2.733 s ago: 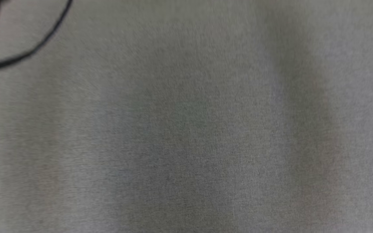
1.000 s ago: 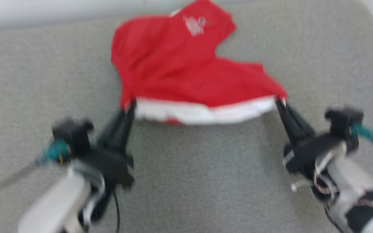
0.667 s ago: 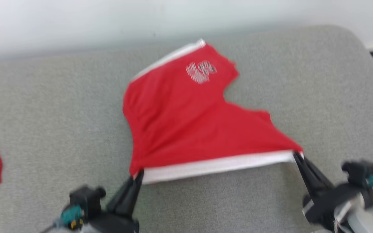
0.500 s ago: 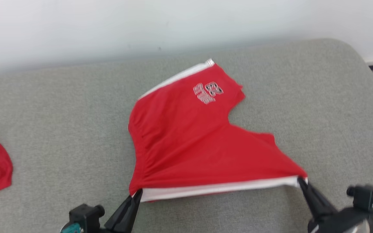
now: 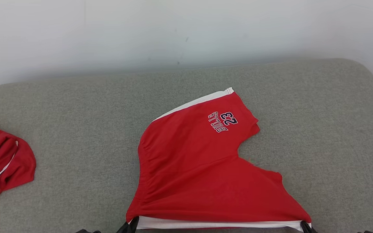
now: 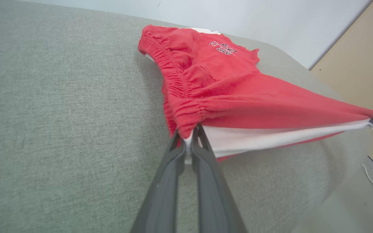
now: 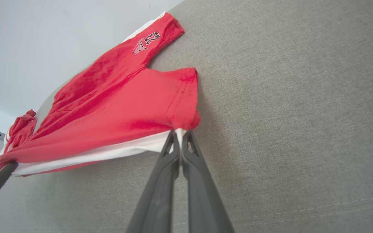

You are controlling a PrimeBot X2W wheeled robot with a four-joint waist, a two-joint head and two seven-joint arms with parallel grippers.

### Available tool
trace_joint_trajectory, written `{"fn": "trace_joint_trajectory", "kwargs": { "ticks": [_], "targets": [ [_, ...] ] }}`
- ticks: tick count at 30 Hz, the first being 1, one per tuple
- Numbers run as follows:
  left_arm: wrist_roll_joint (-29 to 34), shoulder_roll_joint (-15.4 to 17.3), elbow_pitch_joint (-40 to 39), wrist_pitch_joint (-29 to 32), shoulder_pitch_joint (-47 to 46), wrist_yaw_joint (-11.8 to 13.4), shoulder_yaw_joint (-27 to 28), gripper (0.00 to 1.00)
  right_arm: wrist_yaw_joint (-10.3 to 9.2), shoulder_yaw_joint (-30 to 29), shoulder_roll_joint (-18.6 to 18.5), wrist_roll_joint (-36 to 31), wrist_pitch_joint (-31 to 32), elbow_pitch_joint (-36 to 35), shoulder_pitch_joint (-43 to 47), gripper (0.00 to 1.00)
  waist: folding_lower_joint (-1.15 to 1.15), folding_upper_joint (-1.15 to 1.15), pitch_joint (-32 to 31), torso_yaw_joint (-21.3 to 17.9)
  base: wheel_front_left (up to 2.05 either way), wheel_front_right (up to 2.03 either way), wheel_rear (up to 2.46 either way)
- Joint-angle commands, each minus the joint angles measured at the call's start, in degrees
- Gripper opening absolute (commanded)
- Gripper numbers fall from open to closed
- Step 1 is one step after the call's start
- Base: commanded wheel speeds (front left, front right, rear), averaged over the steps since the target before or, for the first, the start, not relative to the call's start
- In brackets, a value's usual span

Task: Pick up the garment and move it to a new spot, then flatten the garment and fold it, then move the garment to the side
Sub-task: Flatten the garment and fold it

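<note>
The red shorts point(image 5: 199, 168) spread out ahead of my fingertips, their white stripe taut between them. My left gripper point(image 6: 189, 139) pinches the waistband corner and my right gripper point(image 7: 180, 135) the leg-hem corner. Under both lies the grey cushion point(image 5: 76, 129); a second red garment point(image 5: 2, 161) sits well beyond my left gripper.

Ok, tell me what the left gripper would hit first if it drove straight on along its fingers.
The red shorts: the left gripper is shut on their waistband corner, so going on it would push straight into that bunched fabric. Beyond that, probably the grey cushion, though depth is unclear.
</note>
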Motion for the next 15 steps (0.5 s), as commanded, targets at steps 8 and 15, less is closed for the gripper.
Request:
{"fn": "trace_joint_trajectory", "kwargs": {
  "ticks": [8,15],
  "targets": [
    [3.1,-2.6,0.2,-0.2,-1.5,-1.5,-0.4,0.00,0.05,-3.6,1.5,-3.8,3.4,-3.3,-3.1,0.00,0.01,0.00,-0.2,1.0,0.00,0.00,0.00],
    [4.8,-4.1,1.6,-0.1,-7.1,-3.2,-0.3,0.00,0.05,-3.4,-1.8,-4.2,5.1,0.1,-14.4,0.00,0.01,0.00,0.6,1.9,0.00,0.00,0.00]
  ]
}}
